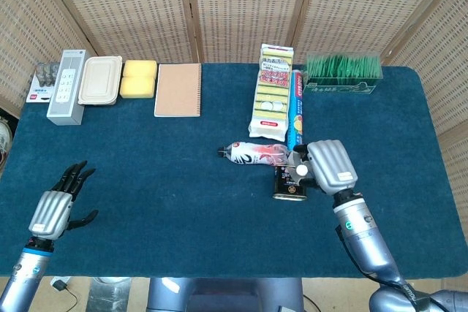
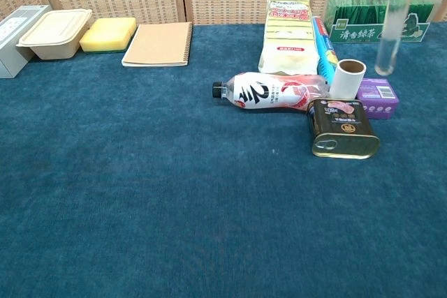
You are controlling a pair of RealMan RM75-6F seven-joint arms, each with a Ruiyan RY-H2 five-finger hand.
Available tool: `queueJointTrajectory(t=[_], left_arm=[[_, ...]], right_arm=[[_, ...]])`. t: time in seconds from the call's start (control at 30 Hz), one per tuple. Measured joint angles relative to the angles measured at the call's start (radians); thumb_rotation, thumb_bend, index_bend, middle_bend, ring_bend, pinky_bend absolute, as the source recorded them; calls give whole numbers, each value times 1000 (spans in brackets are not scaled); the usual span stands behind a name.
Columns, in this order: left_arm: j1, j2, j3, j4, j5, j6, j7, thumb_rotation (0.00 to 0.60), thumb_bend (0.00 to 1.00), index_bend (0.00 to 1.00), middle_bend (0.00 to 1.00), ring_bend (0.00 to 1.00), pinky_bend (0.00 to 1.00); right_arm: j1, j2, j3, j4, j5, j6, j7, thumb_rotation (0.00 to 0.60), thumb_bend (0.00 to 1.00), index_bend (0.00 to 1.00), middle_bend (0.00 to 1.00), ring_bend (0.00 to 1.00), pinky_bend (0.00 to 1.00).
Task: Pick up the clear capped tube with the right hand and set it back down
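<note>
The right hand (image 1: 330, 168) holds one clear tube (image 2: 387, 40) upright in the air, above one purple box (image 2: 377, 95) and beside one cardboard roll (image 2: 347, 79); its grip is mostly cut off in the chest view. One bottle (image 2: 272, 92) and one tin (image 2: 342, 128) lie nearby. The left hand (image 1: 57, 206) rests with fingers spread, holding nothing.

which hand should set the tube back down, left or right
Right. The right hand already holds the clear capped tube upright in the air over the clutter by the can. The left hand is open at the table's far-left edge.
</note>
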Motion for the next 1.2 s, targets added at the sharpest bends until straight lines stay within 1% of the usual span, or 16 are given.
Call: queueJointTrajectory(t=[0.07, 0.2, 0.23, 0.27, 0.3, 0.4, 0.47, 0.53, 0.7, 0.97, 1.2], left_arm=[[0, 0, -2, -1, -1, 0, 0, 599, 198, 96, 36, 30, 314], [-4, -4, -5, 4, -11, -14, 4, 600, 197, 96, 36, 30, 314], [-5, -5, -4, 5, -13, -18, 7, 600, 197, 96, 37, 30, 314], [-5, -6, -2, 5, -12, -19, 8, 600, 197, 96, 37, 30, 314], [-4, -6, -1, 4, -9, -18, 9, 600, 197, 96, 37, 30, 314], [-2, -4, 4, 1, 3, -7, 10, 600, 197, 96, 37, 30, 314], [0, -3, 4, 1, 5, 0, 8, 599, 197, 96, 36, 30, 315], [-1, -3, 1, 3, -1, -4, 5, 600, 197, 95, 36, 30, 315], [-5, -1, -3, 4, -11, -17, 0, 599, 198, 96, 36, 30, 314], [-7, -1, -8, 7, -18, -22, -3, 599, 198, 96, 37, 30, 314], [-8, -3, -7, 8, -21, -26, -1, 600, 199, 96, 37, 30, 314]], right_arm=[[-3, -22, -25, -6, -49, 7, -11, 600, 432, 787, 1000, 1000, 1000], [-2, -16, -84, -52, -134, -7, -51, 600, 431, 787, 1000, 1000, 1000], [0, -18, -94, -57, -149, -3, -57, 600, 431, 787, 1000, 1000, 1000], [3, -22, -91, -56, -152, 3, -59, 600, 432, 787, 1000, 1000, 1000], [6, -29, -81, -54, -148, 10, -60, 600, 432, 787, 1000, 1000, 1000], [23, -52, -10, -54, -91, 28, -60, 600, 431, 787, 1000, 1000, 1000], [46, -68, 48, -57, -33, 37, -66, 600, 431, 787, 1000, 1000, 1000], [67, -82, 72, -54, 0, 41, -71, 600, 431, 787, 1000, 1000, 1000], [99, -117, 102, -13, 58, 38, -69, 600, 431, 787, 1000, 1000, 1000], [134, -156, 143, 64, 127, 9, -11, 600, 432, 787, 1000, 1000, 1000], [160, -176, 160, 142, 152, -6, 2, 600, 431, 787, 1000, 1000, 1000]])
